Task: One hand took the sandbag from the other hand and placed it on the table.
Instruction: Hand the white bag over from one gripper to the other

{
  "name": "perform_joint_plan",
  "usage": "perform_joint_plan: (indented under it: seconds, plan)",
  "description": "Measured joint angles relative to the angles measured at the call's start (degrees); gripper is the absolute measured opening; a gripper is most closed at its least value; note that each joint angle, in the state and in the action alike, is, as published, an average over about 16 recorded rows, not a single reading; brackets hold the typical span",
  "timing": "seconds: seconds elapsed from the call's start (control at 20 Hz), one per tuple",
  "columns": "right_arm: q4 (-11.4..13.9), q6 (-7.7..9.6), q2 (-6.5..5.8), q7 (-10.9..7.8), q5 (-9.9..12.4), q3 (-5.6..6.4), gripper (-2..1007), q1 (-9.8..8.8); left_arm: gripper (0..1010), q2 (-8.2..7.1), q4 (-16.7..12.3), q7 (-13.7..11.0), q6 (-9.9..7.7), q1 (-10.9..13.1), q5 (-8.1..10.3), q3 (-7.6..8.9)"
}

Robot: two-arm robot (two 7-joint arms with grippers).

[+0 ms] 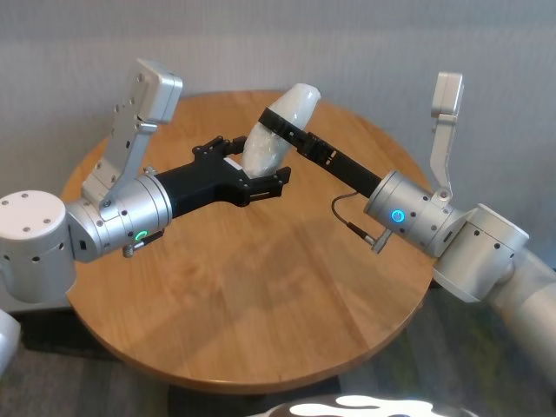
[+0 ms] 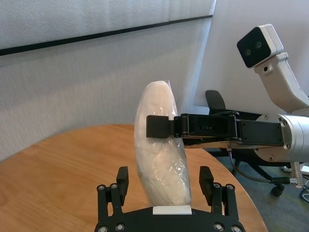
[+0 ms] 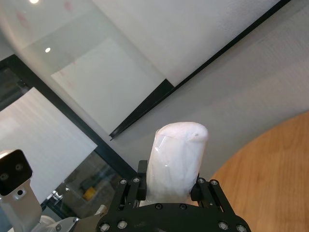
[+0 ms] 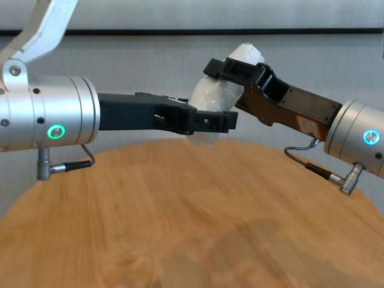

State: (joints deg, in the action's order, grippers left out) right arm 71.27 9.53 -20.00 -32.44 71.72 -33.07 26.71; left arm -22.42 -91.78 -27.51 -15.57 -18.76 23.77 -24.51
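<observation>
The sandbag (image 1: 278,130), a white pouch in clear film, hangs tilted in the air above the far part of the round wooden table (image 1: 261,287). My right gripper (image 1: 282,117), on the wrist with the blue ring, is shut across the bag's upper half; one of its fingers (image 2: 157,126) crosses the bag (image 2: 161,159) in the left wrist view. My left gripper (image 1: 254,161), on the wrist with the green ring, is open around the bag's lower end; small gaps show between its fingers (image 2: 122,186) and the bag. The chest view shows both grippers meeting at the bag (image 4: 219,93).
The wrist camera brackets stand up from both arms, left (image 1: 143,95) and right (image 1: 446,104). A grey wall runs close behind the table. An office chair (image 2: 217,101) stands beyond the table's edge. The tabletop (image 4: 180,216) is bare below the arms.
</observation>
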Motion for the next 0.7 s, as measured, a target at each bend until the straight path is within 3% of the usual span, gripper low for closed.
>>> perform_joint_plan:
  seconds: [0.3,0.7]
  plan:
    - [0.35,-0.87,-0.16,0.51,0.5,0.01,473,-0.21,987,0.0,0.0,-0.01,0.0,0.0,0.0,0.0]
    - [0.67,-1.58,-0.36,0.95,0.74,0.08,473,-0.38,1000,-0.19,-0.01,-0.17,0.38,-0.12,0.11,-0.21]
